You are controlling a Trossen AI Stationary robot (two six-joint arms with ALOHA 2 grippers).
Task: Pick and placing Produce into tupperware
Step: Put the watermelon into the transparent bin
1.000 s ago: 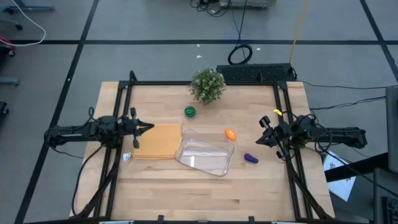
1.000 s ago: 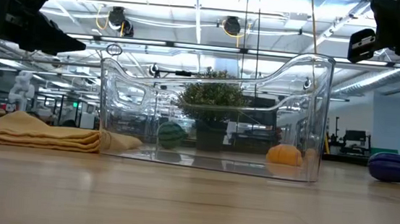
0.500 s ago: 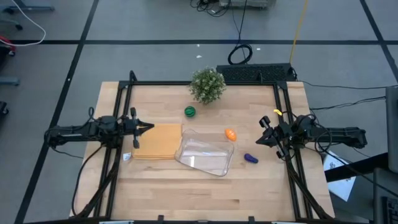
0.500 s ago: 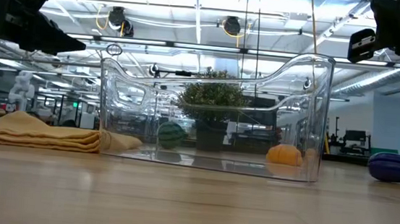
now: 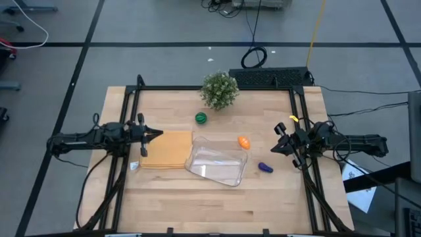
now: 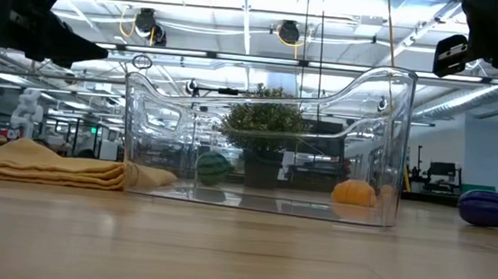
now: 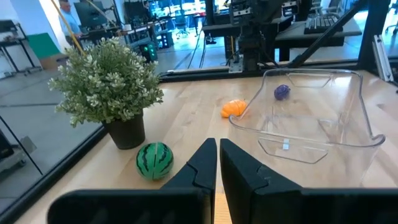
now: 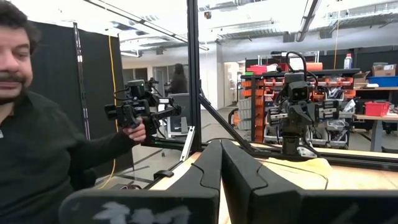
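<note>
The clear tupperware (image 5: pixel 217 164) sits empty mid-table, between the two grippers. The orange piece (image 5: pixel 244 142) lies just beside its far corner, the purple piece (image 5: pixel 265 168) near the right gripper (image 5: pixel 277 146), and the round green piece (image 5: pixel 200 118) ahead of the left gripper (image 5: pixel 156 134), by the potted plant (image 5: pixel 219 90). Both grippers hover with fingers pressed together, holding nothing; a tan mat (image 5: pixel 166 150) lies just under the left one.

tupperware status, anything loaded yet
Left hand and right hand shut, empty, at table edges. Tupperware empty. Green, orange, purple pieces outside. Nothing blocking.
</note>
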